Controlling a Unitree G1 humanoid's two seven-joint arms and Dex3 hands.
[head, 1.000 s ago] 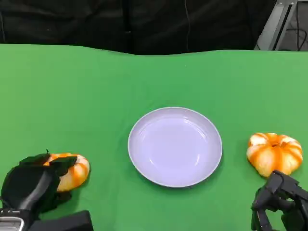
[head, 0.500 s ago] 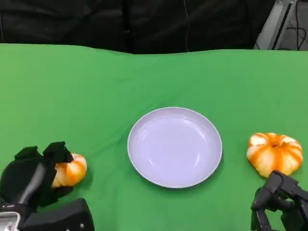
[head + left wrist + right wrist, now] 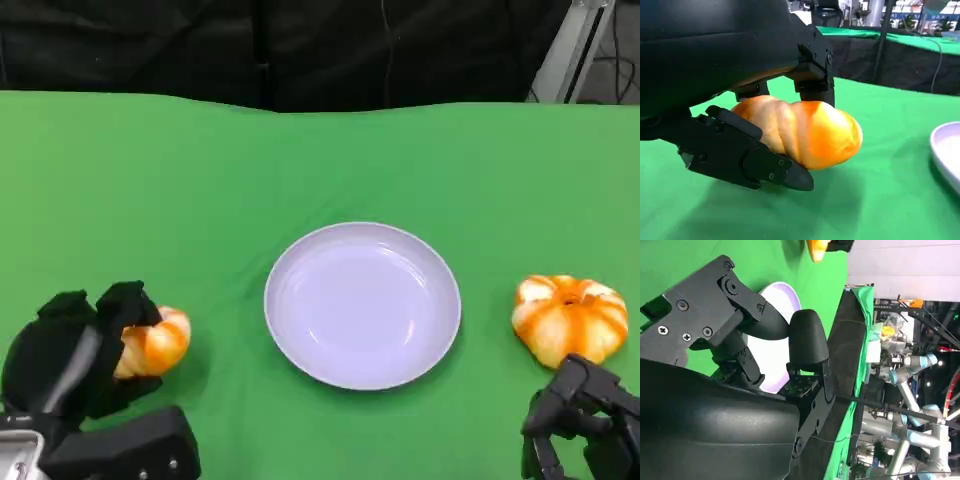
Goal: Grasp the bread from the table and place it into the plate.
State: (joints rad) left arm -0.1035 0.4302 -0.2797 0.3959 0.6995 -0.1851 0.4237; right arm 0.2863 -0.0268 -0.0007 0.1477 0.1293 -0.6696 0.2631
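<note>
Left hand: the left hand (image 3: 75, 350) holds the bread (image 3: 152, 343) near the left front of the table (image 3: 320, 170). Its fingers (image 3: 747, 157) are wrapped around the bread, some on top and some under it.
Bread: in the left wrist view the bread (image 3: 805, 132) sits between the black fingers, and its round end sticks out past them toward the plate (image 3: 946, 152). It looks lifted a little off the green table, with a shadow under it.
What changed: a second ago the bread lay lower in the head view with the hand just closing on it. Now the hand and bread are a bit higher and a bit closer to the plate.
Plate: the plate (image 3: 362, 304) sits in the middle of the table, same spot as before.
Other bread: a second bread (image 3: 570, 318) lies to the right of the plate, also not moved.
Right hand: the right hand (image 3: 580, 420) stays low at the right front, just near the second bread. Its fingers (image 3: 807, 342) are bent in and hold nothing.
</note>
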